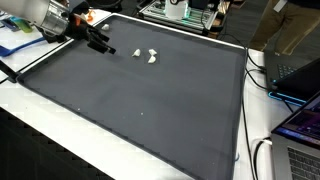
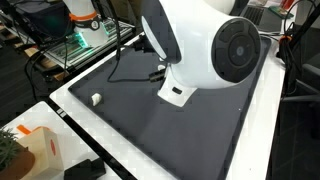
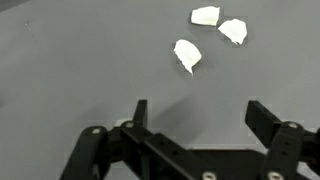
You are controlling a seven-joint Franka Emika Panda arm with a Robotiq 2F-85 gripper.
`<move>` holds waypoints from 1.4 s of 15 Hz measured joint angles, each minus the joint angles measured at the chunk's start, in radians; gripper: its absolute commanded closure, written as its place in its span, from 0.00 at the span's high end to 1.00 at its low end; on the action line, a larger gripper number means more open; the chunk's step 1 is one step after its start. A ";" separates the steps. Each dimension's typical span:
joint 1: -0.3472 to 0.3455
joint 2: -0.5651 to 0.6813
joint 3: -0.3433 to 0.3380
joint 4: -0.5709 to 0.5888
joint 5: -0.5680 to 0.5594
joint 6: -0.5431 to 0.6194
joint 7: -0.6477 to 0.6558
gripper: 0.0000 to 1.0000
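Three white bits (image 3: 206,15) are lying on the dark table (image 3: 60,60), just beyond the tool (image 3: 197,110), which is hovering with jaws wide apart. Centring over the nearest bit (image 3: 187,55) before dropping straight is looking wisest.

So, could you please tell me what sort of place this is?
Probably a robotics lab or workshop: open laptops and loose cables sit beside the dark mat, and a rack of electronics stands behind it.
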 measured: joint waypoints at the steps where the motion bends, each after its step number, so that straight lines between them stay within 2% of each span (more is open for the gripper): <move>1: 0.000 0.000 0.000 0.000 0.000 0.000 0.000 1.00; 5: 0.011 -0.002 -0.018 -0.003 0.008 0.009 0.000 1.00; 7: 0.012 -0.020 -0.023 -0.041 0.024 0.045 -0.006 1.00; 16: 0.046 -0.279 -0.031 -0.444 0.070 0.299 -0.077 1.00; 21: 0.083 -0.462 -0.038 -0.695 0.066 0.491 -0.145 1.00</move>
